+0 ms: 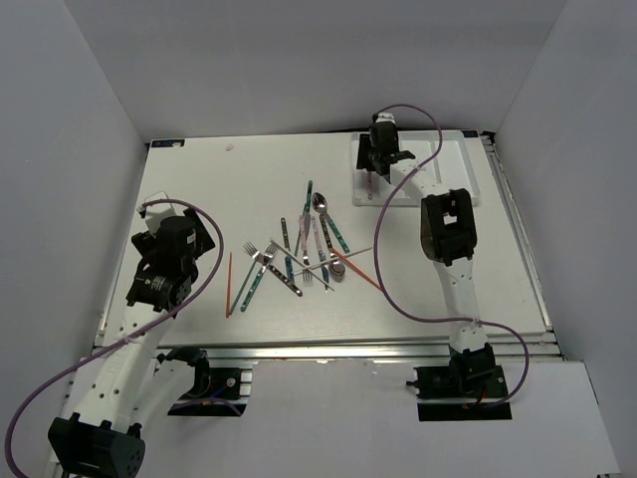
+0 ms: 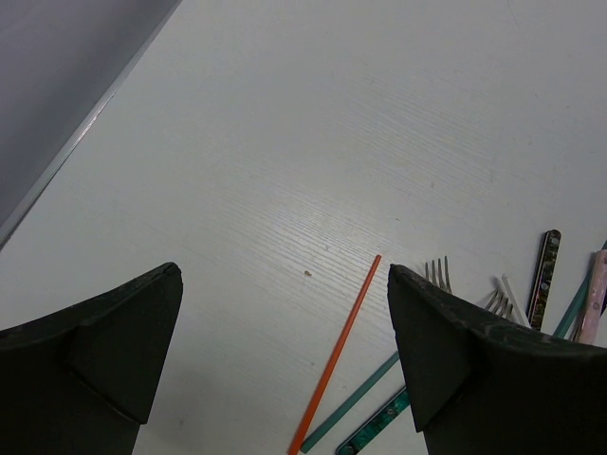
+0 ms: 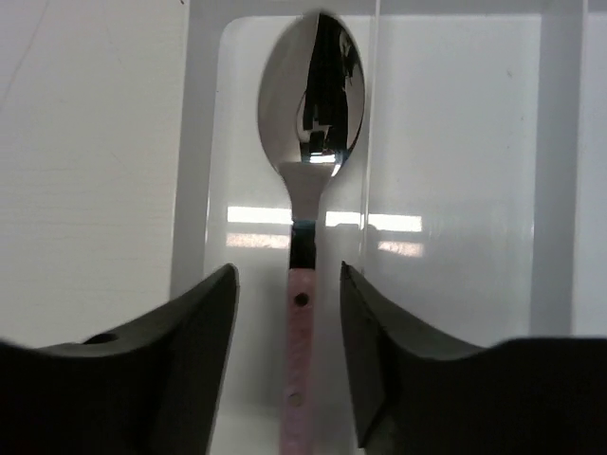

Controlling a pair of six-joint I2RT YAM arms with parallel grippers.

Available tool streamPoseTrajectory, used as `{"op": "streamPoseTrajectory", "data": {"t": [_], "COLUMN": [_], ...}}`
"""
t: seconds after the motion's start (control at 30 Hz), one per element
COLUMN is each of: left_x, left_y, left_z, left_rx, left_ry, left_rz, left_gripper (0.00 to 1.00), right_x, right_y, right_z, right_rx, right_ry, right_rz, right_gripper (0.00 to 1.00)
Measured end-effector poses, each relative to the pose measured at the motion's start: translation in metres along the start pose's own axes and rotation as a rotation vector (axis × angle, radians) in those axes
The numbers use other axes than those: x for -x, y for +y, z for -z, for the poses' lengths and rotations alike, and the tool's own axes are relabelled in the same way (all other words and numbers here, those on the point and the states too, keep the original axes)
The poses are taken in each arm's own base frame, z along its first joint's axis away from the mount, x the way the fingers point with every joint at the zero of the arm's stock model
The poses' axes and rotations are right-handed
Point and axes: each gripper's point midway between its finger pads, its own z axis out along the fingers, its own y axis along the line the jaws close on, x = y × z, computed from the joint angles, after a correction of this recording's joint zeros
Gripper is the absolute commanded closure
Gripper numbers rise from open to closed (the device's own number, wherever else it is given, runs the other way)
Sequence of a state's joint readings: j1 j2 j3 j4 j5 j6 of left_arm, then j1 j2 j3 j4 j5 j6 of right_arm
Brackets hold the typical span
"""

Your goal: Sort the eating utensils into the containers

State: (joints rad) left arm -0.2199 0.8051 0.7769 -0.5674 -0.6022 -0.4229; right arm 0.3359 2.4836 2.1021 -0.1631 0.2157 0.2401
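Note:
The utensils [image 1: 309, 249] lie in a loose pile mid-table: forks, spoons and knives with teal, blue or pink handles. An orange chopstick [image 1: 229, 284] lies left of the pile and shows in the left wrist view [image 2: 341, 351]. My left gripper [image 1: 194, 239] is open and empty above the table beside it [image 2: 285, 275]. The white tray [image 1: 460, 169] stands at the back right. My right gripper [image 1: 378, 164] hovers over its left end, open [image 3: 289, 284]. A pink-handled spoon [image 3: 313, 95] lies in the leftmost slot between the jaws, with a gap on each side.
A second orange chopstick [image 1: 356, 269] sticks out on the right of the pile. Fork tines [image 2: 438, 273] and a thin teal stick [image 2: 356, 403] lie right of the left gripper. White walls enclose the table on three sides. The tray's divider walls [image 3: 194, 142] run front to back.

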Motion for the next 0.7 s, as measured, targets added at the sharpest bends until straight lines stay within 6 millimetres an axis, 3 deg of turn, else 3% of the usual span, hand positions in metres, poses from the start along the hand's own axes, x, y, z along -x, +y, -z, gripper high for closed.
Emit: {"op": "streamPoseTrajectory", "data": {"t": [0.1, 0.23, 0.33, 0.5, 0.6, 0.7], "left_x": [0.000, 0.000, 0.000, 0.000, 0.000, 0.000], "left_y": [0.000, 0.000, 0.000, 0.000, 0.000, 0.000], "left_z": [0.000, 0.000, 0.000, 0.000, 0.000, 0.000], "left_rx": [0.000, 0.000, 0.001, 0.001, 0.001, 0.001], "left_ry": [0.001, 0.001, 0.001, 0.000, 0.000, -0.001], "left_rz": [0.000, 0.000, -0.001, 0.000, 0.000, 0.000], "left_gripper": [0.02, 0.02, 0.02, 0.02, 0.02, 0.02], "right_x": [0.002, 0.021, 0.048, 0.086, 0.077, 0.042], "right_y": [0.004, 0.009, 0.013, 0.026, 0.050, 0.077], "right_z": [0.005, 0.021, 0.049, 0.121, 0.163, 0.187], "right_rx": [0.018, 0.027, 0.042, 0.071, 0.176, 0.335], "right_ry": [-0.002, -0.029, -0.071, -0.171, -0.205, -0.170], "right_rz": [0.008, 0.010, 0.015, 0.078, 0.097, 0.111], "right_gripper": [0.21, 0.11, 0.11, 0.11, 0.11, 0.11]}}
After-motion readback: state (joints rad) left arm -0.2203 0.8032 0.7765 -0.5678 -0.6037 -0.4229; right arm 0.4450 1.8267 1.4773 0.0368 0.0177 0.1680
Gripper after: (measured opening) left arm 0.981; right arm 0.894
